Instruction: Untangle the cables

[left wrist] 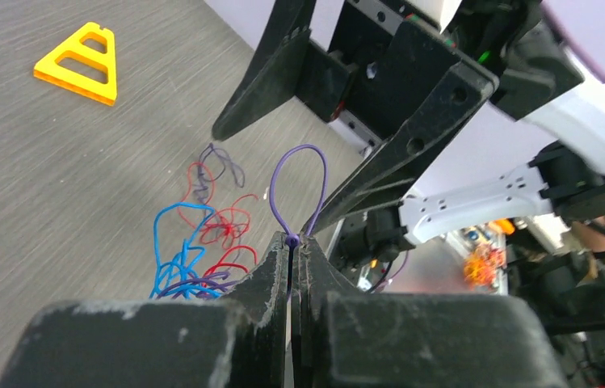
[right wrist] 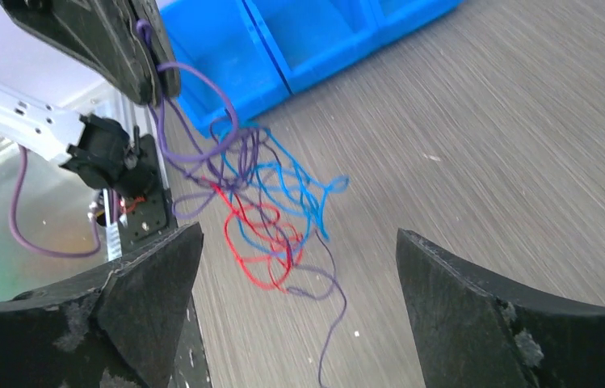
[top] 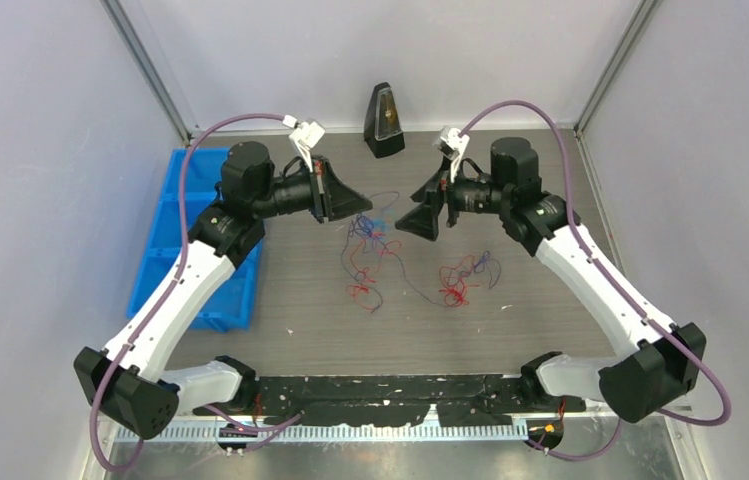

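The cables lie as thin red, blue and purple wires in two bunches on the table: one tangle [top: 368, 248] in the middle and a smaller red and purple bunch [top: 462, 280] to its right. My left gripper [top: 368, 204] [left wrist: 292, 241] is shut on a purple wire, and a loop of the purple wire [left wrist: 299, 182] sticks out past its tips. The rest of the tangle [left wrist: 194, 259] hangs down from it to the table. Facing it, my right gripper [top: 405, 215] [right wrist: 299, 267] stands wide open with nothing between its fingers, above the hanging tangle [right wrist: 270, 214].
A blue bin [top: 190, 240] [right wrist: 299, 40] with compartments sits at the left of the table. A black pyramid-shaped object [top: 384, 120] stands at the back middle. A yellow triangular piece [left wrist: 81, 61] lies on the table in the left wrist view.
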Controlling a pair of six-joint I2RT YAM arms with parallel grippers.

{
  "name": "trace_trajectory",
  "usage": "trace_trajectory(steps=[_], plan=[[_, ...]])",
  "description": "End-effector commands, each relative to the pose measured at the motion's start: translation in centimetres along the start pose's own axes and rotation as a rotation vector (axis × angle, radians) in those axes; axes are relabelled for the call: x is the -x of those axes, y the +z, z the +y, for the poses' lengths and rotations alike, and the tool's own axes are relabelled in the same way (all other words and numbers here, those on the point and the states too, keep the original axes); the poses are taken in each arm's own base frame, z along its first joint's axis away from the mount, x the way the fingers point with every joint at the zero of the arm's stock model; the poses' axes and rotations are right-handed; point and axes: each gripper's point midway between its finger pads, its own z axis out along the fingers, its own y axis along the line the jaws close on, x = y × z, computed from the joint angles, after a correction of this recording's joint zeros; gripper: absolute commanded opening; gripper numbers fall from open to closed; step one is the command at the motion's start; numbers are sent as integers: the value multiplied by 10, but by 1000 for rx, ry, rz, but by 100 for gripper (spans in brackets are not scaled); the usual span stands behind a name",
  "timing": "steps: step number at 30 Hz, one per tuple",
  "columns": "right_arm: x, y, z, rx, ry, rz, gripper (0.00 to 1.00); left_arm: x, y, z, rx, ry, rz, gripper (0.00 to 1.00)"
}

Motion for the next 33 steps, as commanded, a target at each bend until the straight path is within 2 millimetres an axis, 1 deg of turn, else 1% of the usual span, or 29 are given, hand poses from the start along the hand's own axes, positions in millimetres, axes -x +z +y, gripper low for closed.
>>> trace_trajectory(steps=[1,2,4,6,7,8,9,10,11,12,13,14,15,16,17,18,19,20,22,23,24,25,26,28,30,33], plan=[[51,17,22,88,-41,-147,95,32,1,-8,-32,-111,-118,0],[56,21,28,104,-58,-159,95,37,1,-5,-27,-139,-134,0],[61,31,35,125,-66,-170,95,42,3,-1,-24,-192,-149,0],[60,44,35,124,-65,-171,95,47,5,-1,-33,-213,-163,0],[57,52,31,117,-59,-163,95,48,6,0,-34,-229,-165,0],[60,60,32,109,-69,-177,95,47,8,3,-28,-247,-166,0],[59,69,27,98,-61,-178,95,46,9,7,-19,-258,-164,0],[62,76,31,111,-71,-193,96,45,9,10,-9,-266,-165,0],[64,83,28,107,-72,-206,98,43,10,13,-6,-278,-165,0],[59,94,26,108,-65,-196,97,43,9,14,-9,-287,-167,0],[61,98,21,88,-72,-207,94,44,9,13,-12,-293,-169,0],[54,108,16,81,-66,-192,85,45,8,12,-18,-290,-172,0],[50,113,10,62,-77,-198,80,48,6,9,-25,-286,-177,0],[40,120,3,49,-75,-185,68,52,4,6,-29,-279,-184,0],[30,125,-5,23,-72,-182,60,58,0,5,-32,-271,-196,0],[19,129,-12,7,-65,-168,47,65,-3,2,-35,-257,-211,0],[0,132,-21,-21,-62,-150,42,72,-9,0,-36,-242,-228,0],[-10,133,-26,-35,-65,-137,33,80,-15,-2,-39,-228,-246,0],[-51,131,-35,-60,-40,-77,27,100,-29,-11,-49,-182,-294,0],[-58,129,-38,-68,-37,-66,27,110,-36,-16,-52,-153,-316,0],[-75,124,-39,-71,-34,-38,26,118,-43,-22,-56,-125,-337,0],[-83,121,-41,-76,-34,-20,26,127,-49,-29,-63,-91,-357,0],[-97,116,-42,-80,-44,7,24,134,-54,-35,-67,-60,-373,0],[-123,106,-49,-100,-61,70,23,150,-65,-52,-83,13,-411,0],[-148,95,-58,-118,-59,136,24,163,-77,-68,-84,84,-444,0],[-178,75,-78,-153,-21,216,24,179,-92,-90,-70,182,-490,0]])
